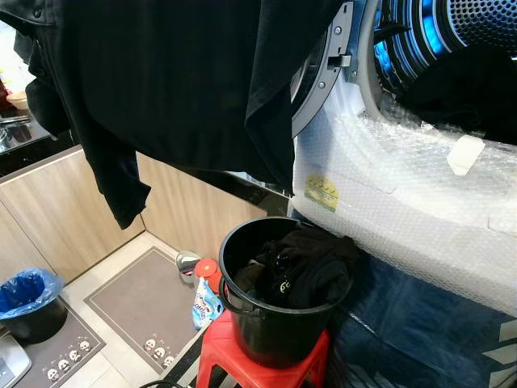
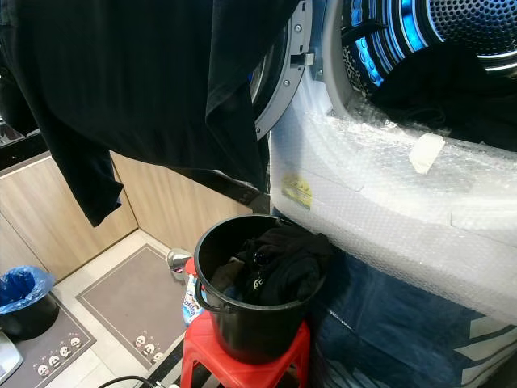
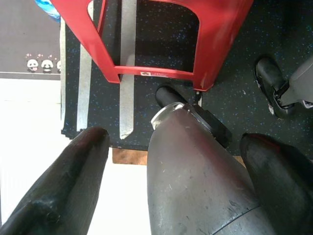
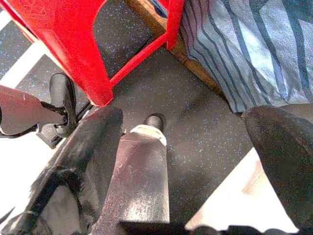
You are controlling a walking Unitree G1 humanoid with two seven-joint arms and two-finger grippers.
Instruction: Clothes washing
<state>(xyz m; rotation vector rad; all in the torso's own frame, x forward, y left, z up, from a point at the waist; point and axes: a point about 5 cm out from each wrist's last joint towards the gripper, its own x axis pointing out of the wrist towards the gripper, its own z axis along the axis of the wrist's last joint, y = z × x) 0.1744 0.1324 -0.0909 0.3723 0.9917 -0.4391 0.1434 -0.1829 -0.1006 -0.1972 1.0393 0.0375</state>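
Black hanging garment point(image 1: 170, 89) fills the upper left. Lower centre, a black plastic bucket point(image 1: 279, 327) on a red plastic stool point(image 1: 262, 368) holds dark clothes point(image 1: 311, 267). Upper right, the washer drum point(image 1: 452, 32) already contains laundry; loading appears unfinished. Left gripper point(image 3: 176, 186) and right gripper point(image 4: 195, 161) hang wide, empty.

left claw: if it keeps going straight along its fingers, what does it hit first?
Most likely the dark speckled floor mat in front of the red stool. The left claw hangs open, pointing down at the floor; the stool's legs sit just beyond that line. Depth is unclear, so the stool leg could be close.
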